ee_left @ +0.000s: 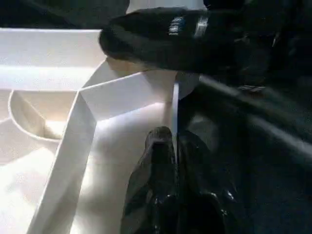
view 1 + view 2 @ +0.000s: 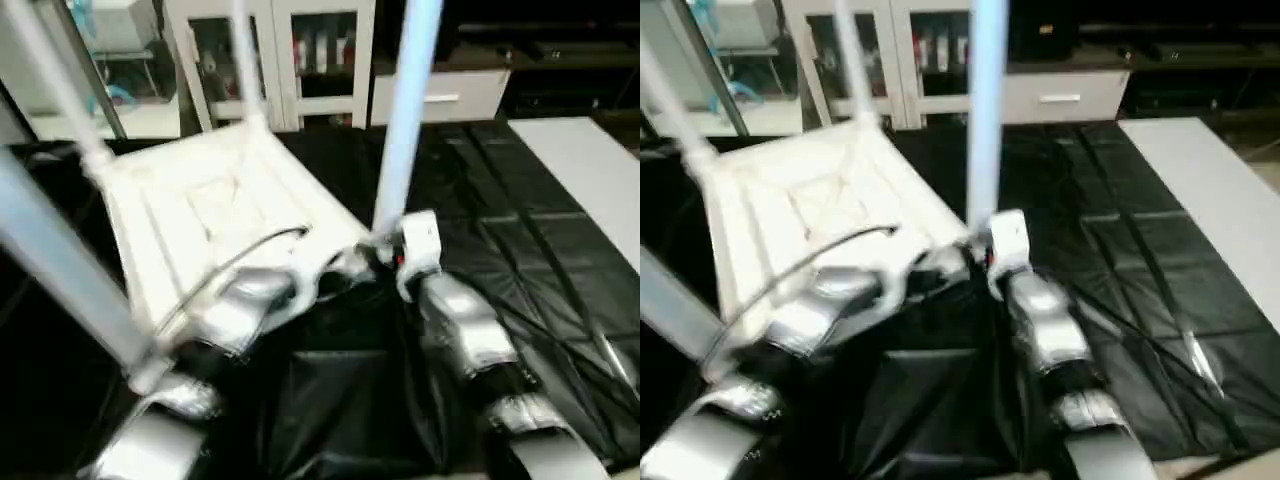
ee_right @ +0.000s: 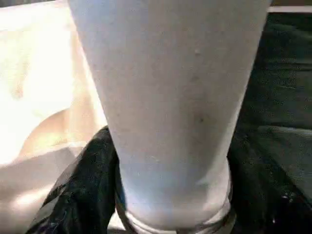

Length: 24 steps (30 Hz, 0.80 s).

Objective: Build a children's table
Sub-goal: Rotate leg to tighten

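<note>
The children's table lies upside down, its white ribbed tabletop [image 2: 200, 215] on the black-covered work table. Several white legs stand up from its corner sockets, one at the near right corner [image 2: 405, 120], one at the far left [image 2: 55, 80], one at the near left [image 2: 60, 270]. My left gripper [image 1: 173, 141] is shut on the tabletop's thin rim wall [image 1: 174, 105] near that right corner, one finger on each side. My right gripper [image 3: 170, 195] clasps the base of the near right leg [image 3: 170, 97], with black fingers [image 3: 83, 190] against both its sides.
A black cover [image 2: 520, 260] spreads over the work table, with a white panel [image 2: 590, 170] at its far right. White glass-door cabinets [image 2: 300, 60] stand behind. A grey cable [image 2: 240, 255] arches from my left forearm over the tabletop.
</note>
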### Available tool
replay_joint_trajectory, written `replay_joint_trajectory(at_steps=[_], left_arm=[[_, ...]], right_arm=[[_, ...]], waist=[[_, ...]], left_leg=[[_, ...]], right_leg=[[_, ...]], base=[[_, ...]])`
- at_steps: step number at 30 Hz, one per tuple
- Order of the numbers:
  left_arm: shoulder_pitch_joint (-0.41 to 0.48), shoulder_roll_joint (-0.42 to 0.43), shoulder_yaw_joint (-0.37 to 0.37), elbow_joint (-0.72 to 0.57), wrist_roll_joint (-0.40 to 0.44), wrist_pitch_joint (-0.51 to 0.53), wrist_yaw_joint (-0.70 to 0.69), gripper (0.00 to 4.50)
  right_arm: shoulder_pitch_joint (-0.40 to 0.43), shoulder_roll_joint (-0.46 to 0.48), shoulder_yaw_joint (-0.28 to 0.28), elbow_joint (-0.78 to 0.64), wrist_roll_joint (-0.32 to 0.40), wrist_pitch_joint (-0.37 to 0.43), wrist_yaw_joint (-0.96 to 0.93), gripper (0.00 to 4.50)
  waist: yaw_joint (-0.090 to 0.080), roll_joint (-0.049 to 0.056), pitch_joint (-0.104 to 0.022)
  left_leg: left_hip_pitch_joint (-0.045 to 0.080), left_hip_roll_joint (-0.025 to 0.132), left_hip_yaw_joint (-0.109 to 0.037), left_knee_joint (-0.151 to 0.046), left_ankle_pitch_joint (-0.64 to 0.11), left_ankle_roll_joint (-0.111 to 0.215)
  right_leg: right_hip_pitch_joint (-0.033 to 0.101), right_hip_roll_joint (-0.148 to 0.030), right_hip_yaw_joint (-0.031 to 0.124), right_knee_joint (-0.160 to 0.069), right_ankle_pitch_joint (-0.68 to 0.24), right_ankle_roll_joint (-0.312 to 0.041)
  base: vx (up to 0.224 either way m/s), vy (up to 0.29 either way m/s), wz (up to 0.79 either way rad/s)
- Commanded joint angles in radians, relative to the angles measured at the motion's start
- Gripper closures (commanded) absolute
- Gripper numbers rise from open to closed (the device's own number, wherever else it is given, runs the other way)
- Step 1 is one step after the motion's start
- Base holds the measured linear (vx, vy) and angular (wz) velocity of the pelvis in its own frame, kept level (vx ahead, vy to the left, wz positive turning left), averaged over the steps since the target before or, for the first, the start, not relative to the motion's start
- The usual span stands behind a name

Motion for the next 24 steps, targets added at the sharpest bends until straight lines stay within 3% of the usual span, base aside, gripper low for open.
replay_joint_trajectory(at_steps=[1, 3, 5, 10, 11, 15, 17, 19, 20, 24], left_arm=[[-0.006, 0.001, 0.038, 0.053, 0.017, -0.036, 0.109, 4.50], [-0.010, -0.004, 0.038, 0.062, 0.016, -0.049, 0.117, 4.50], [0.001, 0.002, 0.032, 0.043, 0.005, -0.069, 0.078, 4.50], [0.015, 0.023, 0.018, 0.039, 0.012, -0.078, 0.026, 4.50], [0.019, 0.031, 0.016, 0.035, 0.011, -0.074, 0.013, 4.50], [0.035, 0.060, 0.007, 0.010, 0.002, -0.073, -0.045, 4.50], [0.069, 0.110, -0.013, -0.043, -0.022, -0.115, -0.178, 4.50], [0.093, 0.152, -0.028, -0.081, -0.037, -0.129, -0.273, 4.50], [0.108, 0.179, -0.042, -0.104, -0.044, -0.138, -0.331, 4.50], [0.147, 0.247, -0.073, -0.174, -0.075, -0.134, -0.480, 4.50]], right_arm=[[0.005, 0.036, 0.010, 0.049, -0.016, -0.007, -0.037, 1.78], [-0.001, 0.041, 0.010, 0.061, -0.022, -0.017, -0.041, 1.78], [0.001, 0.040, 0.003, 0.056, -0.015, -0.042, -0.003, 1.78], [0.007, 0.041, 0.005, 0.041, -0.002, -0.129, 0.082, 1.78], [0.013, 0.038, 0.007, 0.023, 0.008, -0.141, 0.114, 1.43], [0.034, 0.014, 0.018, -0.032, 0.030, -0.158, 0.209, 1.03], [0.086, -0.044, 0.065, -0.139, 0.050, -0.126, 0.377, 0.88], [0.130, -0.091, 0.102, -0.215, 0.065, -0.101, 0.501, 0.73], [0.158, -0.121, 0.124, -0.259, 0.073, -0.094, 0.566, 0.73], [0.220, -0.197, 0.166, -0.360, 0.103, -0.067, 0.706, 0.73]], waist=[[0.004, -0.014, -0.069], [0.008, -0.015, -0.070], [0.011, -0.019, -0.066], [0.015, -0.019, -0.066], [0.014, -0.019, -0.066], [0.014, -0.017, -0.065], [0.015, -0.017, -0.062], [0.010, -0.016, -0.062], [0.011, -0.011, -0.060], [0.016, -0.009, -0.058]], left_leg=[[0.005, 0.044, -0.028, -0.071, -0.128, 0.059], [0.003, 0.044, -0.026, -0.068, -0.112, 0.088], [0.003, 0.045, -0.025, -0.069, -0.134, 0.104], [0.003, 0.049, -0.026, -0.072, -0.154, 0.095], [0.004, 0.049, -0.026, -0.072, -0.146, 0.098], [0.002, 0.049, -0.025, -0.071, -0.140, 0.115], [-0.002, 0.049, -0.028, -0.074, -0.155, 0.126], [-0.001, 0.052, -0.028, -0.074, -0.167, 0.127], [0.004, 0.053, -0.028, -0.076, -0.184, 0.120], [0.007, 0.063, -0.029, -0.083, -0.209, 0.093]], right_leg=[[0.051, -0.058, 0.037, -0.063, -0.149, -0.239], [0.051, -0.060, 0.036, -0.060, -0.125, -0.248], [0.052, -0.063, 0.036, -0.066, -0.179, -0.241], [0.050, -0.064, 0.037, -0.069, -0.231, -0.222], [0.049, -0.063, 0.037, -0.068, -0.218, -0.225], [0.051, -0.062, 0.036, -0.066, -0.195, -0.234], [0.057, -0.061, 0.034, -0.069, -0.208, -0.225], [0.051, -0.062, 0.036, -0.069, -0.228, -0.220], [0.048, -0.062, 0.037, -0.074, -0.261, -0.216], [0.044, -0.060, 0.042, -0.070, -0.266, -0.221]], base=[[0.000, 0.000, 0.00], [0.000, 0.000, 0.00], [0.000, 0.000, 0.00], [0.000, 0.000, 0.00], [0.000, 0.000, 0.00], [0.000, 0.000, 0.00], [0.000, 0.000, 0.00], [0.000, 0.000, 0.00], [0.000, 0.000, 0.00], [0.000, 0.000, 0.00]])
